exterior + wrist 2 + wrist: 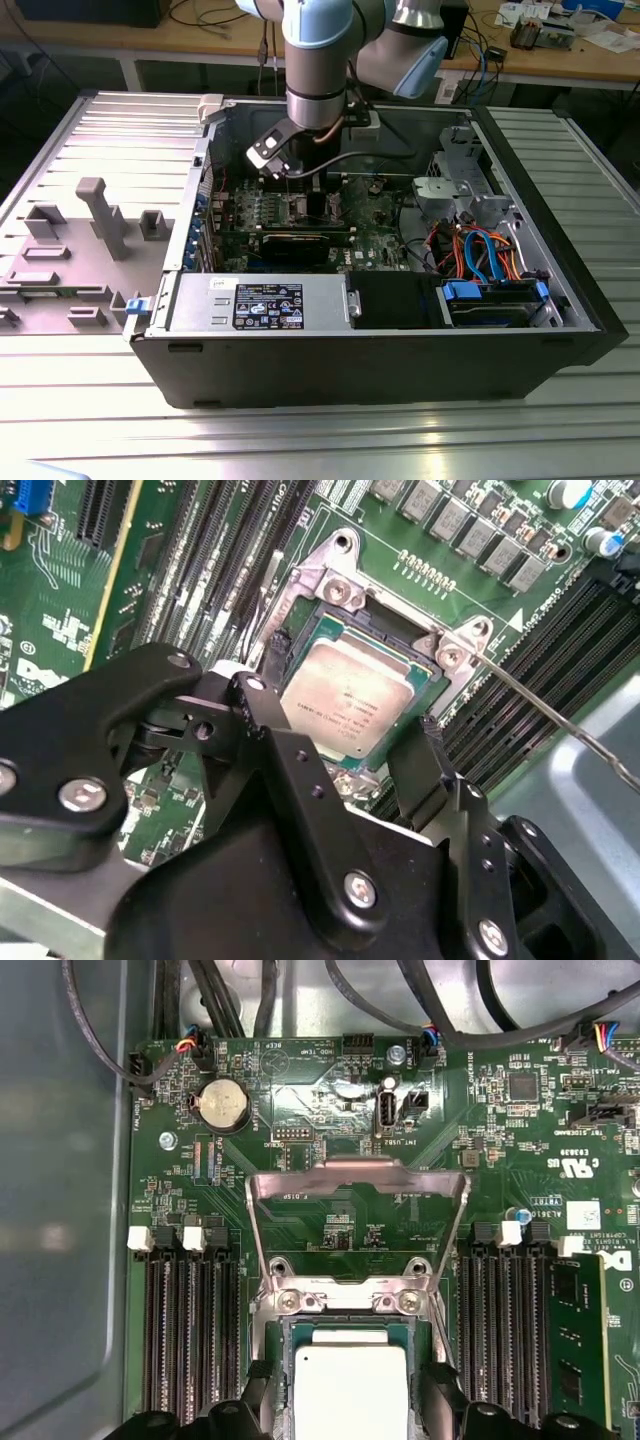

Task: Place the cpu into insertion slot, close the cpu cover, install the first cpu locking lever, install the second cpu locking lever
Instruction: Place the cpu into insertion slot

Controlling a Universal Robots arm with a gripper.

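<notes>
**The cpu at the socket, cover raised.** The cpu [350, 695], silver-grey top upward, lies flat and square inside the insertion slot [340, 1300]. It sits between the two fingers [440, 1395] of the gripper [350, 706]. The fingers are spread, one at each opposite side of the chip. In the first wrist view a narrow strip of the slot's rim shows between each finger and the chip's edge, so the chip appears to rest in the slot rather than hang in a pinch. Light contact cannot be ruled out. Holding the chip by opposite edges would keep its top and contact face untouched and let it go down level.

Just beyond the fingertips the cpu cover [360, 1172] is swung up on its hinge, with bare board showing through its window. This leaves the slot free from above, and the cover is not yet closed. A thin wire locking lever [545, 708] runs away from the slot's corner, outside one finger, unlatched as the open cover requires.

Outside each finger run banks of long black memory slots [190, 1330], close beside the slot's frame. The green motherboard [300, 1110] carries all of these. In the exterior view the arm reaches straight down into the open computer case [380, 370], probably so that the gripper comes squarely onto the slot.
</notes>
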